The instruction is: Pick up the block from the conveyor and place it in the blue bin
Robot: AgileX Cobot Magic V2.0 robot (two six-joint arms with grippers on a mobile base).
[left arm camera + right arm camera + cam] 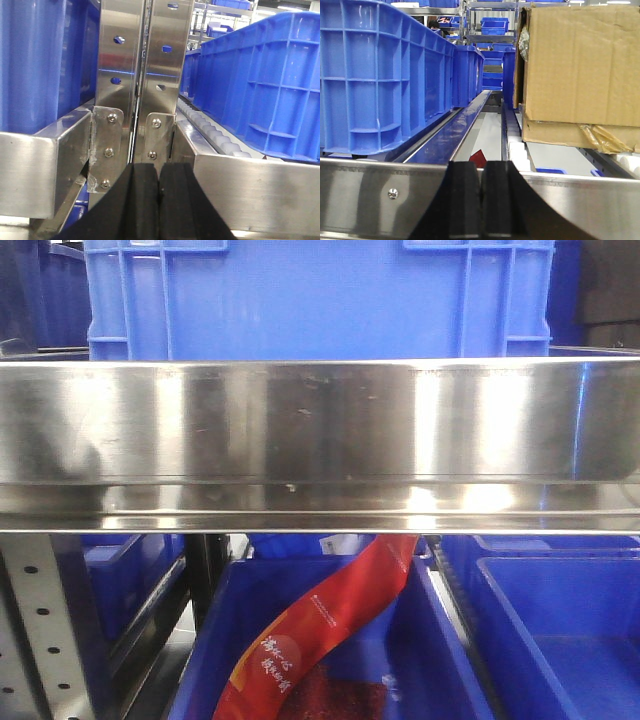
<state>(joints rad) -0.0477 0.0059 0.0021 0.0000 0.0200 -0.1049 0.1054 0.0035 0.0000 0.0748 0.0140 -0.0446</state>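
No block shows in any view. My left gripper (159,172) is shut, its black pads pressed together with nothing between them, right in front of a steel upright (145,75). My right gripper (481,167) is also shut and empty, close against a steel rail (370,195). Several blue bins are in sight: a large one (320,300) on the shelf above the steel rail (320,430), and lower ones (560,630) beneath it. I cannot tell which of them is the task's blue bin.
A red printed banner (320,630) hangs into the lower middle bin (440,660). Blue crates (270,85) (385,75) stand on white roller tracks (210,132). A cardboard box (580,65) sits at the right of the shelf lane. A red tip (478,158) pokes up behind the rail.
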